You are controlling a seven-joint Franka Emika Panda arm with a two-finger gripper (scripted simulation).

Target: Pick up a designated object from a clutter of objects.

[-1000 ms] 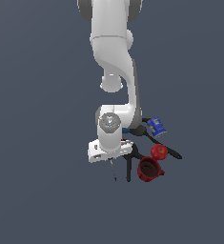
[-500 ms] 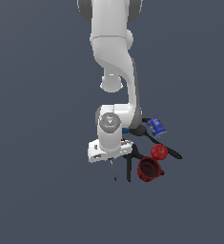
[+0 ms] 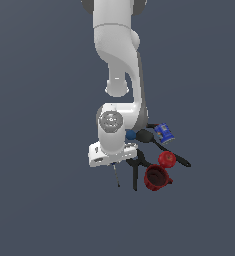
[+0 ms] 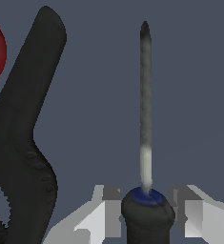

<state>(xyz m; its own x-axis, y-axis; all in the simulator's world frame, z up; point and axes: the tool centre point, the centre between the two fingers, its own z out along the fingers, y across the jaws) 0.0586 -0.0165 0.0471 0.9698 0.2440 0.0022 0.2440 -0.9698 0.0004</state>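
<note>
Wrist view: tool (image 4: pixel 147 212) astride screwdriver (image 4: pixel 145 114) handle, unchanged from earlier.

Beneath me spreads a plain dark grey floor (image 3: pixel 39 200). Above it I hold the thin screwdriver (image 3: pixel 116 176); on it lie a black clamp (image 3: pixel 135 172), a red mug (image 3: pixel 155 178), a red ball (image 3: pixel 167 159), a blue can (image 3: pixel 164 133), and a black tool (image 3: pixel 145 135) with a blue ball beside its end.

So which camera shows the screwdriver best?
The wrist view: the screwdriver fills it, handle between the gripper fingers, grey shaft clear. The exterior view shows only a thin dark shaft below the gripper.
</note>
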